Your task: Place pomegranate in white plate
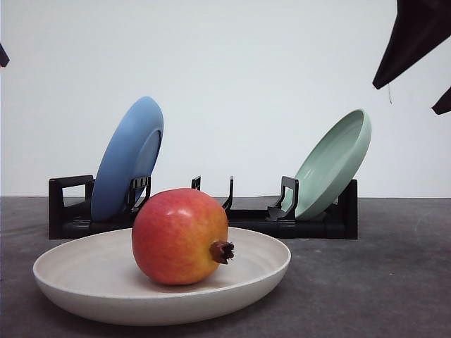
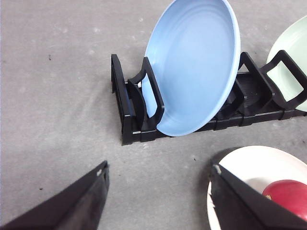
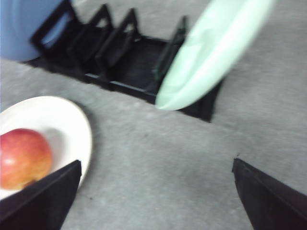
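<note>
- A red pomegranate (image 1: 181, 236) with a yellow-orange blush sits inside the white plate (image 1: 84, 282), its dark crown stub pointing sideways.
- Behind the white plate stands a black dish rack (image 1: 70, 211) on the grey table (image 1: 394, 282).
- A blue plate (image 1: 127, 158) leans in one end of the rack, a pale green plate (image 1: 335, 162) in the other.
- The left gripper (image 2: 160, 201) hangs spread wide, holding nothing, beside the white plate.
- The right gripper (image 3: 158, 196) is likewise spread and empty, near the white plate.

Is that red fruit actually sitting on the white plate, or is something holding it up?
Touching. In the front view the pomegranate rests directly on the floor of the white plate, with no gap beneath it and no gripper near it.
</note>
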Motion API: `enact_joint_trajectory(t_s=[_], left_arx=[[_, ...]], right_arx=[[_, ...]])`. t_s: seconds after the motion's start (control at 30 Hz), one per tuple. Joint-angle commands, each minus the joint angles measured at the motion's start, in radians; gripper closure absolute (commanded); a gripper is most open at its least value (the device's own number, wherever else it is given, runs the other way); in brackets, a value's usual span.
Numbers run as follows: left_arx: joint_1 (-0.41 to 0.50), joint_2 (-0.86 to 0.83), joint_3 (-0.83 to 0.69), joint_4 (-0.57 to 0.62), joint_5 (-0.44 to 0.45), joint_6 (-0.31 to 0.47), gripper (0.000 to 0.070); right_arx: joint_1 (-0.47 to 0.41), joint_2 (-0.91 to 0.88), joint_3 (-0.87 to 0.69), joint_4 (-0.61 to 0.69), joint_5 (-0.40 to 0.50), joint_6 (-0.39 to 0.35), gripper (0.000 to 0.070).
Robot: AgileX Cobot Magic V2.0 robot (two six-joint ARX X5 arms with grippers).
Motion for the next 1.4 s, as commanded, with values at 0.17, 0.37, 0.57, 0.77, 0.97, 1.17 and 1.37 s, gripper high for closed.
enact_joint_trajectory(t_s=[0.17, 0.37, 0.57, 0.77, 0.97, 1.17, 1.37], left_arx=[[-0.001, 0.004, 0.009, -0.003, -0.002, -0.017, 0.0352], [-0.001, 0.004, 0.009, -0.020, -0.002, -0.017, 0.0700], [-0.001, 0.004, 0.009, -0.018, -0.003, -0.016, 0.0700], [-0.001, 0.004, 0.009, -0.017, -0.003, -0.016, 0.0700], [0.002, 0.001, 0.004, -0.010, -0.003, -0.014, 0.0700], [0.036, -0.082, -0.112, 0.078, -0.003, 0.063, 0.0700], [0.070, -0.267, -0.340, 0.292, -0.028, 0.064, 0.0700]], right_arx=[[0.003, 0.004, 0.002, 0.000, 0.005, -0.015, 0.0131], [0.002, 0.004, 0.002, 0.006, 0.004, -0.016, 0.0677], [0.002, 0.004, 0.002, 0.005, 0.004, -0.016, 0.0677], [0.002, 0.004, 0.002, 0.005, 0.004, -0.016, 0.0677], [0.002, 0.004, 0.002, 0.006, 0.004, -0.016, 0.0677], [0.002, 0.004, 0.002, 0.006, 0.004, -0.016, 0.0677], [0.002, 0.004, 0.002, 0.006, 0.004, -0.016, 0.0677]])
